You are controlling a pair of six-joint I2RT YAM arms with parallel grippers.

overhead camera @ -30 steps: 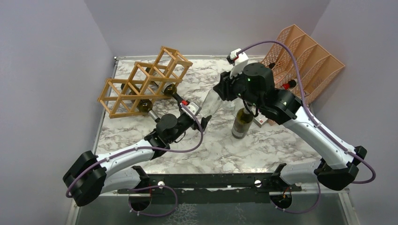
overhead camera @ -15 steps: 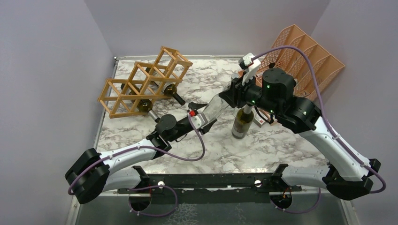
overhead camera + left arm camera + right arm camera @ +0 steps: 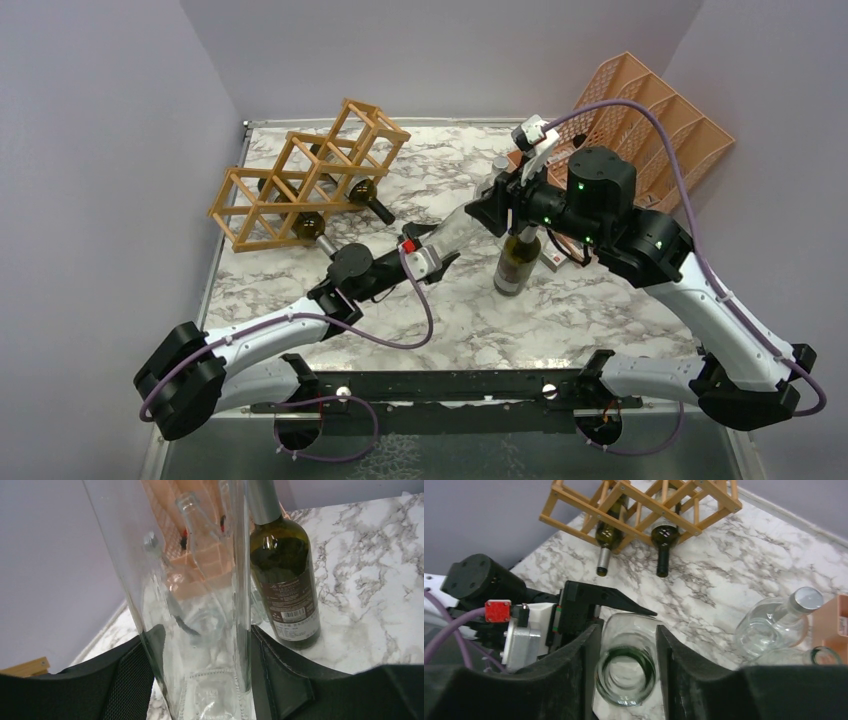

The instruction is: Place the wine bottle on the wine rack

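Left gripper (image 3: 200, 642): partly closed on the base end of the clear wine bottle (image 3: 462, 222); both pads lie against the glass in the left wrist view. The bottle hangs above the marble table (image 3: 450, 320), tilted, its base low toward the left arm and its upper end raised toward the right arm. Right gripper (image 3: 626, 635): fingers are opening on either side of the upper end, no longer pressed to the glass; the bottle is thus gripped only at the base end. A dark green bottle (image 3: 516, 262) stands upright on the table just beside and below the right gripper. Wine rack (image 3: 300, 175): at the far left of the table, well apart from the held bottle; two dark bottles lie in its lower cells, necks protruding. A salmon-orange file organiser (image 3: 650, 120) stands at the far right corner.
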